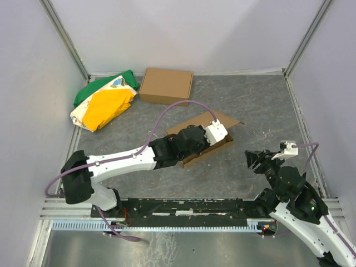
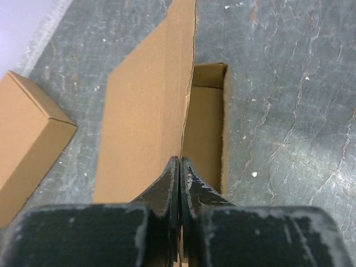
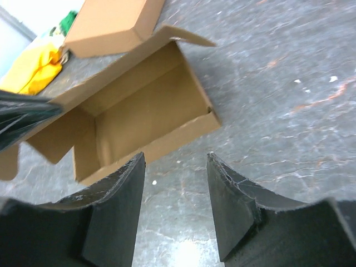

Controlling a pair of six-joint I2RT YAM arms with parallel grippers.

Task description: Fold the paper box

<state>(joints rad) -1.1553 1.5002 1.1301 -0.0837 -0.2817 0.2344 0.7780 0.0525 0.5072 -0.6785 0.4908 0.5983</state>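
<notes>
The paper box (image 1: 223,120) lies open at the table's middle, a shallow brown tray with its lid standing up. My left gripper (image 1: 218,136) reaches over it from the left. In the left wrist view the gripper (image 2: 179,161) is shut on the lid's upright edge, with the lid panel (image 2: 144,111) to the left and the tray's inside (image 2: 206,133) to the right. My right gripper (image 1: 253,159) is open and empty just right of the box. In the right wrist view the gripper (image 3: 175,158) hovers over bare table before the box's front wall (image 3: 167,139).
A ready-made brown cardboard box (image 1: 166,85) sits at the back, also in the left wrist view (image 2: 28,139). A green, yellow and white bag (image 1: 105,103) lies at the back left. White walls enclose the table on three sides.
</notes>
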